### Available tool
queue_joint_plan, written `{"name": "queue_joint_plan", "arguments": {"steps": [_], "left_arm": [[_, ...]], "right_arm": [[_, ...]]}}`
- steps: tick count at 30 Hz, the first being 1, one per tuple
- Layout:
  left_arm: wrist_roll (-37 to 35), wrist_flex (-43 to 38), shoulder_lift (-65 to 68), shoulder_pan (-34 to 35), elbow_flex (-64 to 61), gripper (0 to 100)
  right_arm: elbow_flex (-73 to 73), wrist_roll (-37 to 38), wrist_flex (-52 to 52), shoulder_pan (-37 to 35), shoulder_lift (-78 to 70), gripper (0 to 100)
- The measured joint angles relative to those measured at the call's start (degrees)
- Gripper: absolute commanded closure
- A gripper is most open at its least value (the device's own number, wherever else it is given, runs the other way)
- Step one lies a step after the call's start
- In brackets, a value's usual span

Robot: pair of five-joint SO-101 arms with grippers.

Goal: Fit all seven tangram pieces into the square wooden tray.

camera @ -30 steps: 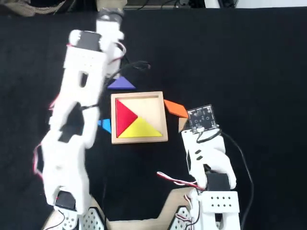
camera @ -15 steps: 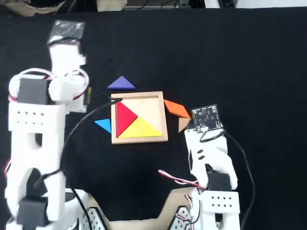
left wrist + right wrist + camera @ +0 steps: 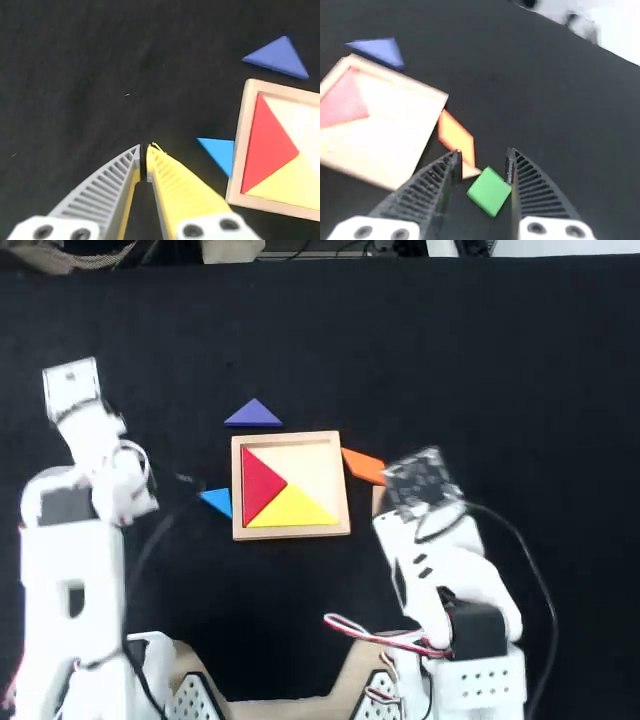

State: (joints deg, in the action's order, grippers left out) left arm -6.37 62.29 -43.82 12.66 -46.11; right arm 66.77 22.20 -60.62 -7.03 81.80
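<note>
Square wooden tray (image 3: 290, 531) at mid-frame in the high view; holds a flat red triangle (image 3: 260, 483) and a flat yellow triangle (image 3: 292, 508), upper-right half bare. Outside it: a purple triangle (image 3: 253, 414) just above, a small blue triangle (image 3: 217, 501) by its left edge, an orange parallelogram (image 3: 364, 467) at its right. Near that, a green square (image 3: 489, 191) framed by the spread, empty fingers of the right gripper (image 3: 483, 151). Left gripper (image 3: 146, 148) clenched on nothing over the black desk (image 3: 450, 360). Risk: closing off-centre probably shoves the square into the orange piece or pinches both.
</note>
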Motion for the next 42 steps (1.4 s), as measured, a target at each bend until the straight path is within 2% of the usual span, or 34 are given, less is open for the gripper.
{"name": "queue_joint_plan", "arguments": {"steps": [3, 10, 13, 16, 22, 25, 31, 42], "left_arm": [[-0.18, -8.09, -9.49, -1.23, -11.60, 97], [-0.35, -29.10, -32.88, 0.97, -35.87, 97], [-0.35, -29.10, -39.91, 1.67, -39.47, 97], [-0.35, -26.29, -43.96, 1.76, -40.97, 97], [-0.35, -29.10, -46.95, 1.76, -46.77, 97], [1.41, -30.15, -46.95, 1.67, -46.95, 97], [2.99, -30.42, -46.95, 1.32, -47.56, 97], [3.16, -30.59, -46.95, 1.32, -47.47, 97]], "right_arm": [[-4.48, 0.88, -0.97, -0.09, -8.97, 84.4], [-19.78, 0.88, -1.41, -0.09, -33.05, 84.7], [-27.34, 1.41, -2.46, 0.00, -44.66, 84.7], [-34.81, 5.89, -4.48, 0.00, -57.32, 84.7], [-39.82, 27.16, -2.46, 0.00, -74.37, 84.2], [-39.91, 33.41, 0.35, -1.05, -78.42, 83.7], [-41.05, 39.91, 2.73, -2.73, -85.71, 74.1], [-49.49, 45.27, 2.99, -2.55, -98.81, 79.0]]}}
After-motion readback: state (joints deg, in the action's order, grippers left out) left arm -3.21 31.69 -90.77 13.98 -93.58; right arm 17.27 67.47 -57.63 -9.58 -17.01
